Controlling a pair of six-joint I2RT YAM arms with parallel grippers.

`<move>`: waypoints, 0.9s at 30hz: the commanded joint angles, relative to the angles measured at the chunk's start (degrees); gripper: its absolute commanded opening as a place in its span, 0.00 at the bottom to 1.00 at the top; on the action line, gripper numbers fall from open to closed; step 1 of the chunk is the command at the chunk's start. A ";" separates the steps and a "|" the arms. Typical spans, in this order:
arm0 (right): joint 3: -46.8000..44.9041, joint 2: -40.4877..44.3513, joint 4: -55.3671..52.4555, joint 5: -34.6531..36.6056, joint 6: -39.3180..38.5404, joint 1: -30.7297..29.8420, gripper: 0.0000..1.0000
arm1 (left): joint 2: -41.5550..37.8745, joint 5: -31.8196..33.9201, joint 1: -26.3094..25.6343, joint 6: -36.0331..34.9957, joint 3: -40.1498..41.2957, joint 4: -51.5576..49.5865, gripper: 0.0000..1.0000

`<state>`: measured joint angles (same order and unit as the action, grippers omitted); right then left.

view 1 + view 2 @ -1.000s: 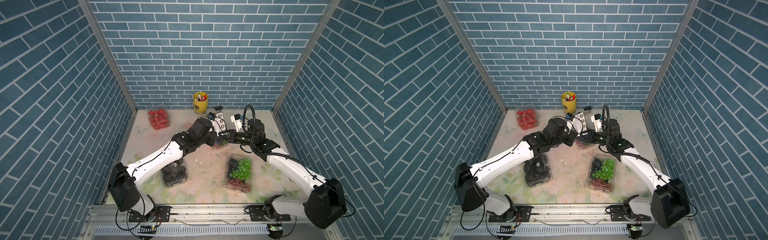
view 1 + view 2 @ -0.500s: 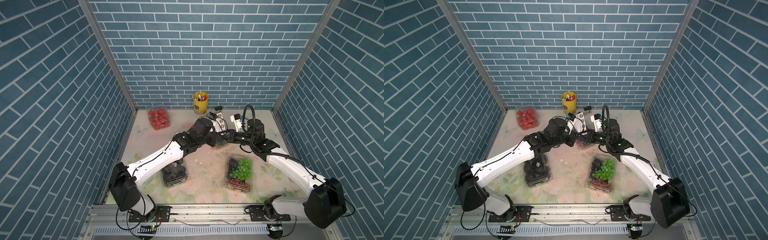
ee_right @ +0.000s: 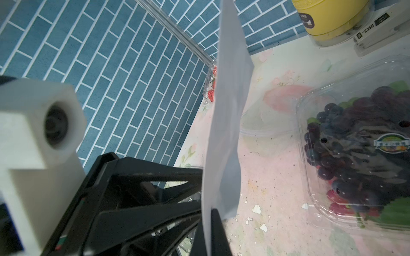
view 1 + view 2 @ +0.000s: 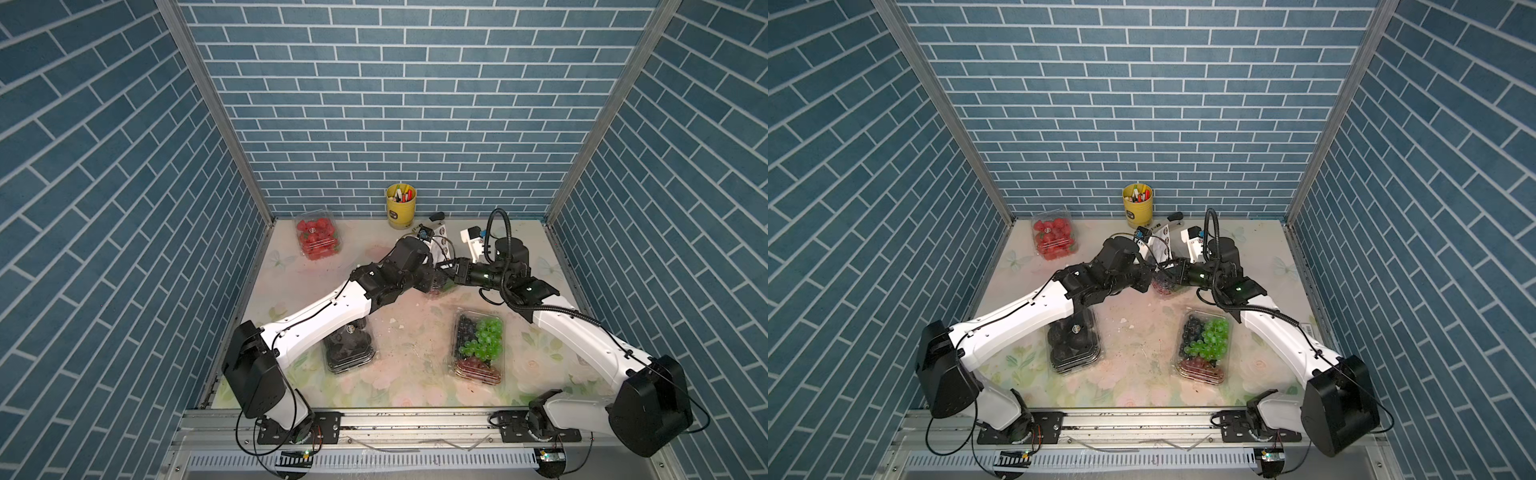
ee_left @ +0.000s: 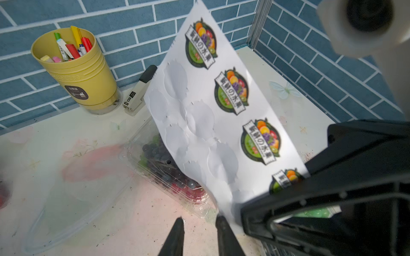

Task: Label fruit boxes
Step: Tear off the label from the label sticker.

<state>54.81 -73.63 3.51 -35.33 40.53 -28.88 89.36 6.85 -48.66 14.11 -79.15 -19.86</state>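
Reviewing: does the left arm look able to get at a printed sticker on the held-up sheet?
Likely yes. The right tool pinches the sticker sheet upright, printed face toward the left tool, nothing between. Only the lowest sticker is partly covered.

Black-fruit box [image 4: 350,354] half under left arm [image 4: 316,321]

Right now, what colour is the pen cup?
The cup is yellow, with a dark label; the left wrist view shows it best.

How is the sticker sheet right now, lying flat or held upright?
Held upright. The right gripper is shut on the lower end of the sticker sheet, which rises steeply off the table.
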 commanded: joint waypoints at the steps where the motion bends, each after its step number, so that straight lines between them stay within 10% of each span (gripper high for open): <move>1: 1.00 -0.03 1.69 -0.54 -0.09 -0.30 0.00 | -1.45 1.41 -0.30 -0.22 -0.65 -1.26 0.27; 17: 0.84 0.72 1.81 -0.53 -0.19 -0.30 0.00 | -0.47 -4.09 -0.25 1.72 -1.21 0.57 0.25; 27: 0.31 1.29 2.60 -0.62 -0.10 -0.30 0.00 | -0.16 -4.34 -0.29 1.95 -0.89 1.95 0.04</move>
<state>54.81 -73.60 4.10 -35.33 40.53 -28.88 88.88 2.87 -48.69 16.23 -79.15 -18.76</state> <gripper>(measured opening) 0.041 0.062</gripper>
